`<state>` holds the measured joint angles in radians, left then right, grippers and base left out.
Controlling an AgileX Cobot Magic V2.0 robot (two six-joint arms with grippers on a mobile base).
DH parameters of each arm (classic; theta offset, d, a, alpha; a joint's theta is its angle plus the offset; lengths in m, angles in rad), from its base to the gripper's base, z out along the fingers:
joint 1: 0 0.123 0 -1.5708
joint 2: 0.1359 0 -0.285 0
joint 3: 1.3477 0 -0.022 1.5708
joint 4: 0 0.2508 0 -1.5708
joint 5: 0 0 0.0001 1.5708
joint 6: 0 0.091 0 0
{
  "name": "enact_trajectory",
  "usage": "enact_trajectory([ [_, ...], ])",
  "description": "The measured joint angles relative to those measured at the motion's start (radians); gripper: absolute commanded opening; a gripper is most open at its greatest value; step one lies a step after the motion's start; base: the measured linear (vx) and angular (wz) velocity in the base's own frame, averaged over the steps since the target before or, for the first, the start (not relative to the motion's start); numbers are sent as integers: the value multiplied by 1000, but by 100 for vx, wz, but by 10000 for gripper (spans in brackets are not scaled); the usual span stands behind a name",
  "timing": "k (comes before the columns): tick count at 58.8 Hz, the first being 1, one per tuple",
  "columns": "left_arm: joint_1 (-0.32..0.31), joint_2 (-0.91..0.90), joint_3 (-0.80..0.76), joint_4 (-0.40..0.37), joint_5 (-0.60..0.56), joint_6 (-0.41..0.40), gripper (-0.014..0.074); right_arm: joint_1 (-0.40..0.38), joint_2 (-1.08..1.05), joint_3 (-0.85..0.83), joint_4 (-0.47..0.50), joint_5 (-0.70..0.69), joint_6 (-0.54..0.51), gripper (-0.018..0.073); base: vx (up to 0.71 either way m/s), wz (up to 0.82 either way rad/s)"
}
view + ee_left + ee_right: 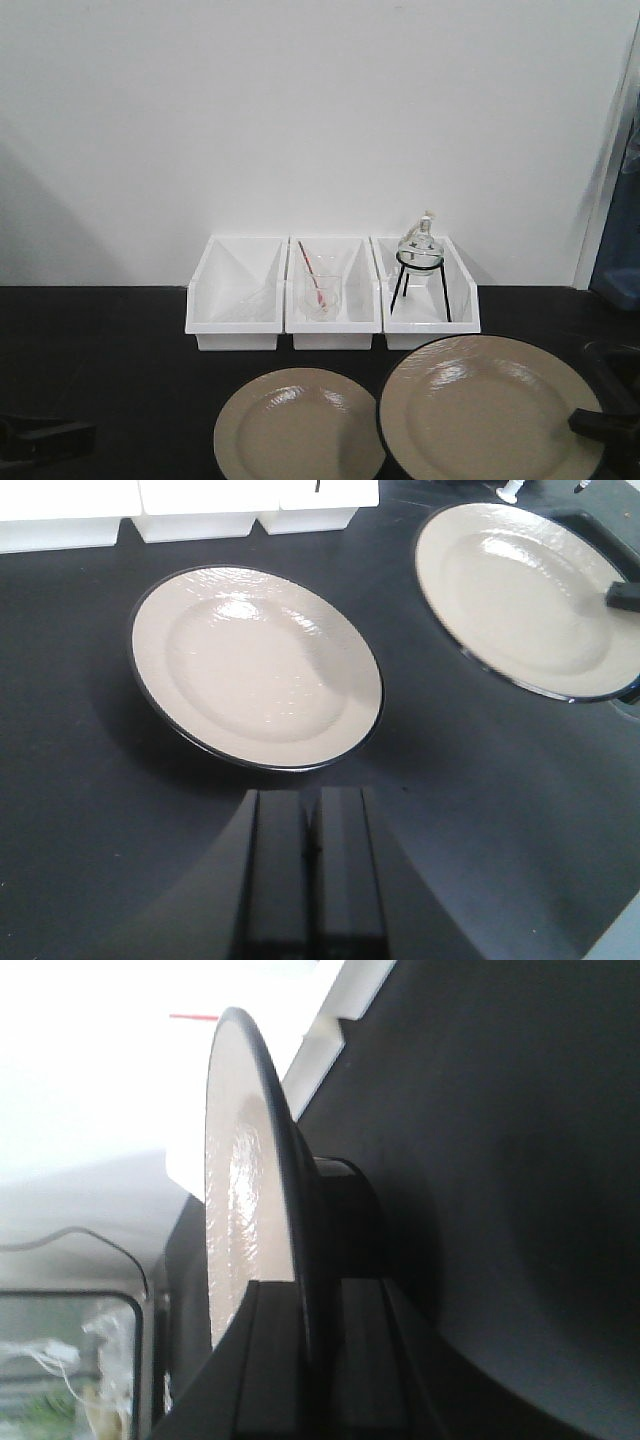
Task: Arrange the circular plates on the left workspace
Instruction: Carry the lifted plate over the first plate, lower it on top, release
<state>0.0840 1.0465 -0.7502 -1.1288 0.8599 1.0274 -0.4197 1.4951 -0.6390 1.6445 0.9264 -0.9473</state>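
Circular plate (490, 410) face-up, rim edge in right claw (590, 423)

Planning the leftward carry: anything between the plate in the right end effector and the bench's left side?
Yes. The other glossy beige round plate lies flat on the matte black bench top, directly left of the held plate. The left end effector is farther left.

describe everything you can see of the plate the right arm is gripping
The held plate is round, shallow, glossy beige with a wide rim and dark outer edge, seemingly glazed ceramic. The right end effector clamps its right rim. The plate is right of the other plate, before the rightmost white bin, roughly level.
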Motion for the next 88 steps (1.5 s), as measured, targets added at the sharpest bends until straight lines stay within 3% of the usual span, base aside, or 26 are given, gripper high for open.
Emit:
enact_trajectory([
  [19, 0, 0, 0, 0, -7, 0, -3, 325, 51, -209, 2, -228, 51, -3, 0, 0],
  [34, 0, 0, 0, 0, -7, 0, -3, 481, 238, -367, 7, -256, 74, -3, 0, 0],
  [67, 0, 0, 0, 1, -5, 0, -1, 528, 426, -444, 17, -254, 74, 34, 0, 0],
  [77, 0, 0, 0, 1, 2, 0, -1, 528, 426, -445, 28, -261, 18, 139, 0, 0],
  [88, 0, 0, 0, 1, 9, 0, 0, 528, 426, -449, 45, -260, -111, 343, 0, 0],
])
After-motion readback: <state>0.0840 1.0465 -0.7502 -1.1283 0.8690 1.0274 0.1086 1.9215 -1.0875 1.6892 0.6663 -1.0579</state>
